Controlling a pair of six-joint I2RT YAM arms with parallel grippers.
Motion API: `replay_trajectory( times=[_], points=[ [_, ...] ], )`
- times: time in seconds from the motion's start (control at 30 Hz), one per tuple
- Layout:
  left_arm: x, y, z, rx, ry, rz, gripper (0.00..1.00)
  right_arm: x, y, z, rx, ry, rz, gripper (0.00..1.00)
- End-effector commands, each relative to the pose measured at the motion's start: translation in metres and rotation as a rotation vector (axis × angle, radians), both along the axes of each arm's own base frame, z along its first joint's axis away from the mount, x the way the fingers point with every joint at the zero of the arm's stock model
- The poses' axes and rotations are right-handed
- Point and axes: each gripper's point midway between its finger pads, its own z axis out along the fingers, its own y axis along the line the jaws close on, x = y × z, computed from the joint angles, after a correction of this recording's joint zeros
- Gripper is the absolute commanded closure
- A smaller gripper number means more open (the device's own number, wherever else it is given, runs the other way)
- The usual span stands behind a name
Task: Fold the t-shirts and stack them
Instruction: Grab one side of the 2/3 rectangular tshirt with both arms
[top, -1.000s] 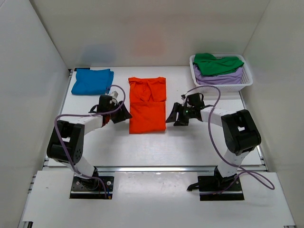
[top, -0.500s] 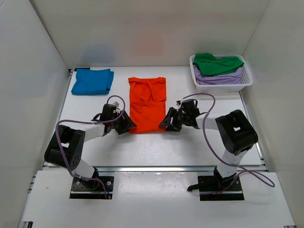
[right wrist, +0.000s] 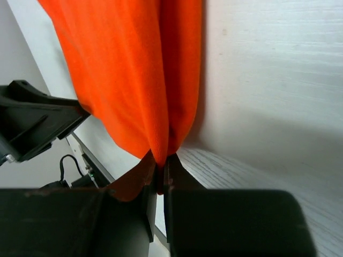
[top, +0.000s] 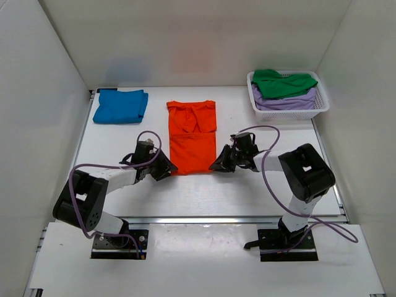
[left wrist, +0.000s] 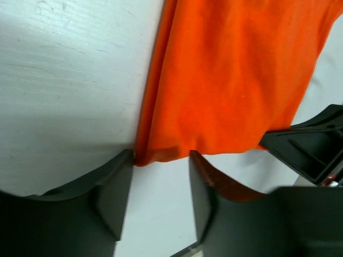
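The bright orange t-shirt (top: 192, 136) lies folded lengthwise in the middle of the table. My right gripper (top: 216, 164) is at its near right corner, and in the right wrist view the gripper (right wrist: 161, 164) is shut on a pinched fold of the orange t-shirt (right wrist: 134, 75). My left gripper (top: 166, 168) is at the near left corner. Its jaws (left wrist: 161, 163) stand open with the orange hem (left wrist: 161, 152) just at their tips, not pinched. A folded blue t-shirt (top: 120, 106) lies at the back left. The green t-shirt (top: 281, 83) sits on the lavender one (top: 286, 101) in the basket.
The white lattice basket (top: 322, 105) stands at the back right corner. White walls close in the table on the left, back and right. Purple cables loop from both arms over the table.
Both grippers slid in and toward the near edge, reaching the orange shirt's near corners. The right jaws closed on the cloth. The left jaws narrowed a little.
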Motion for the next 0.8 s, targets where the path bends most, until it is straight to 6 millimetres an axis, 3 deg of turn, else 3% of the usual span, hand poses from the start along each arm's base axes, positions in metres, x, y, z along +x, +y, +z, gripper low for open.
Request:
replay_trajectory(
  times=[0.0,0.13,0.2,0.4,0.5,0.57,0.63,0.67,0.77],
  points=[
    [-0.012,0.004,0.003,0.007,0.005,0.027,0.4,0.004,-0.001,0.0,-0.019,-0.038,-0.019,1.0],
    [-0.027,0.012,-0.006,0.03,0.026,0.029,0.33,-0.001,-0.001,-0.002,-0.018,-0.032,-0.013,1.0],
    [-0.03,0.015,-0.008,0.03,0.028,0.043,0.24,-0.003,0.0,-0.005,-0.028,-0.027,-0.011,1.0],
    [-0.029,0.012,-0.017,0.015,0.054,0.079,0.26,-0.004,0.006,0.001,-0.017,-0.042,0.001,1.0],
    [-0.017,0.007,-0.019,0.013,0.048,0.098,0.29,-0.004,0.005,0.0,-0.026,-0.031,-0.007,1.0],
    [-0.014,0.006,-0.025,0.005,0.065,0.123,0.38,-0.001,0.004,0.001,-0.026,-0.044,-0.007,1.0],
    [-0.009,0.002,-0.022,-0.016,0.056,0.124,0.64,-0.002,0.002,-0.001,-0.036,-0.046,-0.007,1.0],
    [-0.011,0.002,-0.024,-0.013,0.07,0.123,0.96,-0.004,0.001,0.0,-0.033,-0.042,-0.004,1.0],
    [-0.022,0.007,-0.025,0.01,0.079,0.105,1.0,-0.014,-0.005,-0.002,-0.055,-0.028,0.019,1.0]
  ],
)
